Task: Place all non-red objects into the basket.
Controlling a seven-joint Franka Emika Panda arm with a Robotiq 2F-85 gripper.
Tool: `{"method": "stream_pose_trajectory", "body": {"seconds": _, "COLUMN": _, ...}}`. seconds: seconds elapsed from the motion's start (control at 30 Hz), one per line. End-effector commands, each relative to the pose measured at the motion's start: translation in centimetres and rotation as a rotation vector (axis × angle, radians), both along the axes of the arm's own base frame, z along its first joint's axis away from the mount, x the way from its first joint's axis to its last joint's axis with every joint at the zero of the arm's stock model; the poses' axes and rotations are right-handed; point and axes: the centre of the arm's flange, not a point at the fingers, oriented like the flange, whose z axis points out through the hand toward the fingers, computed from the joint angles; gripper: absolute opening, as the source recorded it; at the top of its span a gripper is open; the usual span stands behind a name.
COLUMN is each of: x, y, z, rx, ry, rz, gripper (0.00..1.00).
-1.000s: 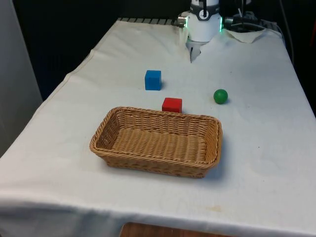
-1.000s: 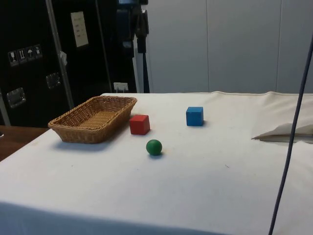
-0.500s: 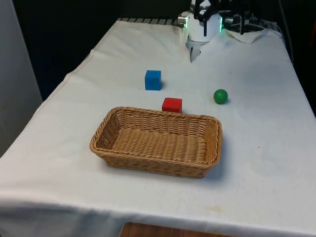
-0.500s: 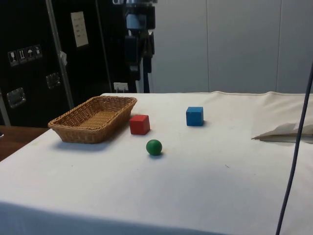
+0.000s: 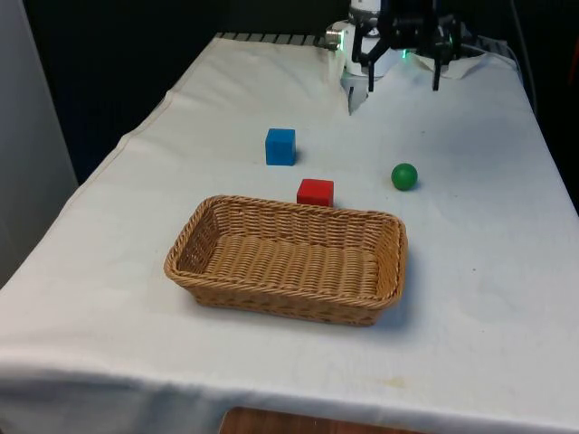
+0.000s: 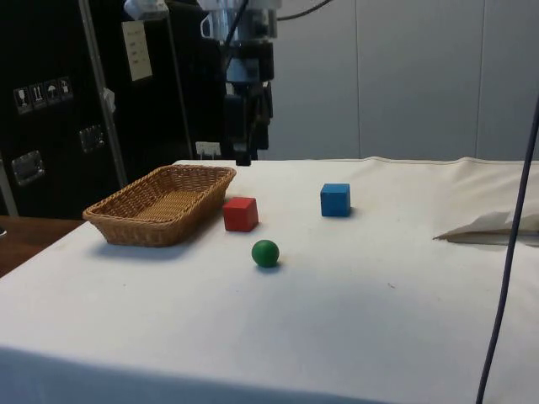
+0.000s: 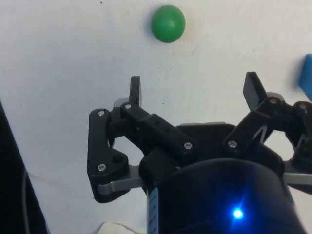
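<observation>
Green ball [image 5: 404, 176], front view: rests on the white cloth [image 5: 488, 271] toward the front view's right, apart from the red cube [image 5: 315, 192] and from the wicker basket [image 5: 286, 259]. Blue cube [image 5: 280, 146] sits farther back, toward the left. Basket long axis runs left to right across this view. Gripper [image 5: 403, 74] hangs high at the far end, fingers spread wide, nothing held.

Side view: gripper [image 6: 248, 135] is above the table, well apart from every object. Ball [image 6: 265, 252] is nearest the camera; red cube [image 6: 241, 214] stands just beside the basket [image 6: 160, 204] wall, blue cube [image 6: 335, 199] farther off.

Wrist view: fingers apart, ball [image 7: 167, 23] ahead of them, blue cube [image 7: 307, 75] at the edge. Ball has no long axis, so any closing direction serves.

Risks, as judged: ball rolls if a fingertip touches it off centre on descent. Red cube lies close to the basket; a low carry could nudge it.
</observation>
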Motion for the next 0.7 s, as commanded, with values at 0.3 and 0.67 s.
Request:
{"method": "stream_pose_trajectory", "body": {"seconds": 0.3, "x": -0.3, "y": -0.2, "z": -3.0, "rx": -0.007, "ry": -0.016, "rz": -0.013, "gripper": 1.00}}
{"method": "stream_pose_trajectory", "body": {"seconds": 0.67, "x": -0.9, "y": -0.3, "z": -6.9, "rx": -0.006, "ry": -0.029, "rz": -0.035, "gripper": 1.00}}
